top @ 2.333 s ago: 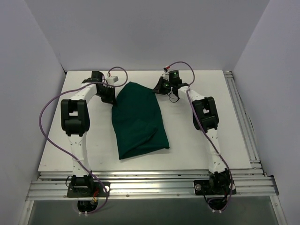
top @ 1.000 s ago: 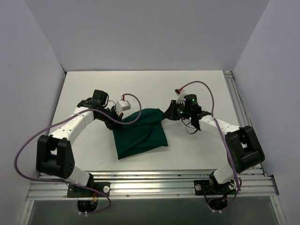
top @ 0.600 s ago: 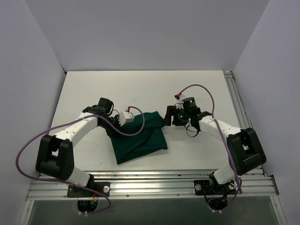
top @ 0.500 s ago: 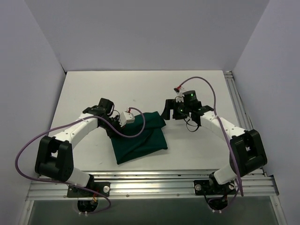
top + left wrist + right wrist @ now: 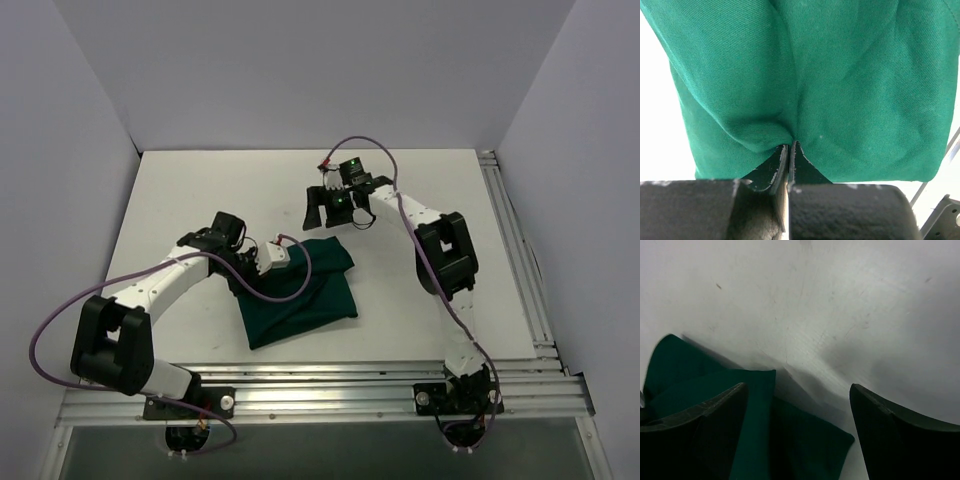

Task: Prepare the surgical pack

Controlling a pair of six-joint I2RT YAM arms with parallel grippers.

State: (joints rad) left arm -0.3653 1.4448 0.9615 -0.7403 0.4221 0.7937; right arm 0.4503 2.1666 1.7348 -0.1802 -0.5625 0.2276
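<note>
- The folded green drape lies at the centre of the table, between the two arms. Its far edge runs roughly from 9 o'clock to 3 o'clock in the overhead view.
- The left gripper is clenched on a pinch of the cloth at the 9 o'clock end of that far edge. Fabric puckers into the closed tips.
- The right gripper hangs with its jaws spread wide, grasping nothing, just past the drape's far right corner.
- From those open jaws the cloth lies toward 6 o'clock in the overhead view. In the right wrist view it lies toward 7 o'clock, low and partly under one finger.
- The left arm is the one in contact. Any fresh hold by the right arm would likely mean coming back toward 5 o'clock onto the free corner.
</note>
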